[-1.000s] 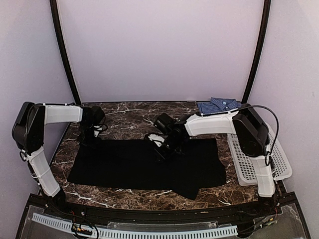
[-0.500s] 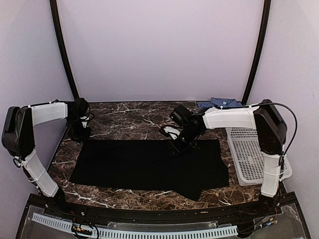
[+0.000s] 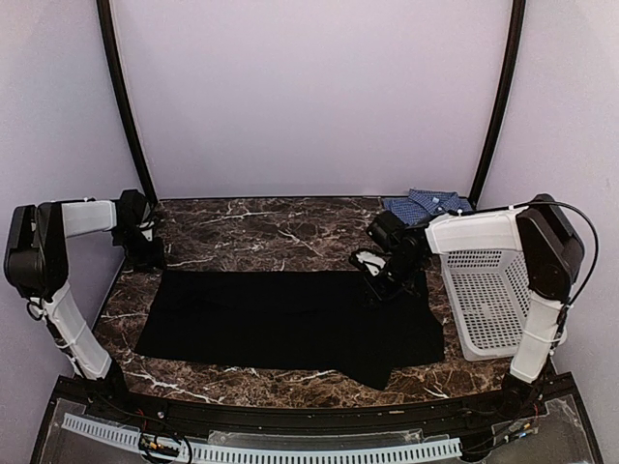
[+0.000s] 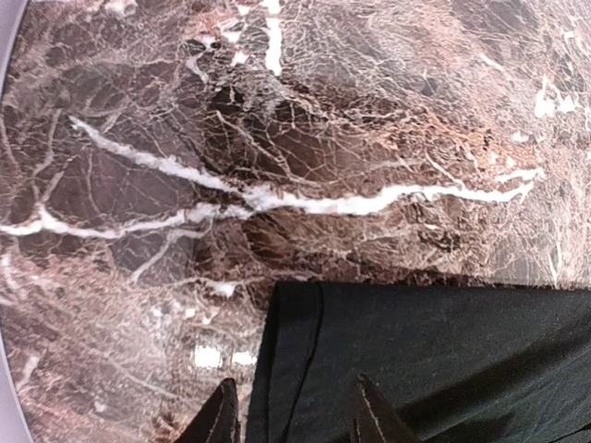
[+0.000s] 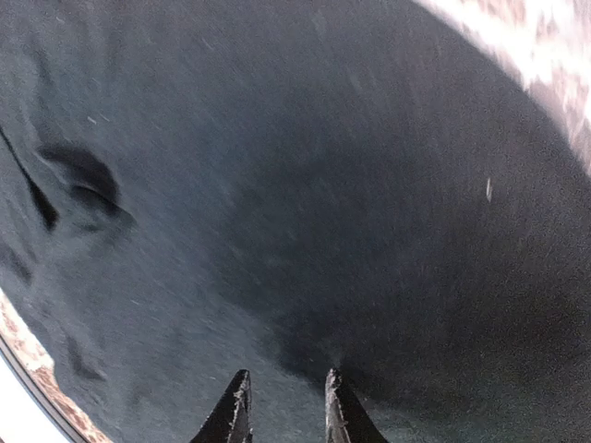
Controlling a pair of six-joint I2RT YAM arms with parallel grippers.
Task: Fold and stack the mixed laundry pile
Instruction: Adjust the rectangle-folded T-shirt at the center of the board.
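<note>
The black garment point(image 3: 290, 319) lies spread flat across the marble table point(image 3: 261, 232). The folded blue-and-white check shirt point(image 3: 426, 205) sits at the back right. My left gripper point(image 3: 145, 253) hovers at the garment's far left corner. In the left wrist view it point(image 4: 295, 420) is open and straddles the hemmed corner of the black garment point(image 4: 416, 360), with one fingertip over marble and one over cloth. My right gripper point(image 3: 379, 290) is over the garment's far right part. In the right wrist view it point(image 5: 286, 406) shows a narrow gap above the black garment point(image 5: 277, 185), with nothing held.
A white perforated basket point(image 3: 488, 309) stands at the right edge, just past the garment and beside my right forearm. Black frame posts rise at both back corners. Bare marble point(image 4: 277, 138) lies beyond the garment's far edge.
My left gripper has slid left to the garment's far left corner and opened a little. My right gripper has travelled right along the far edge toward the basket. The cloth's far edge still lies straight.
</note>
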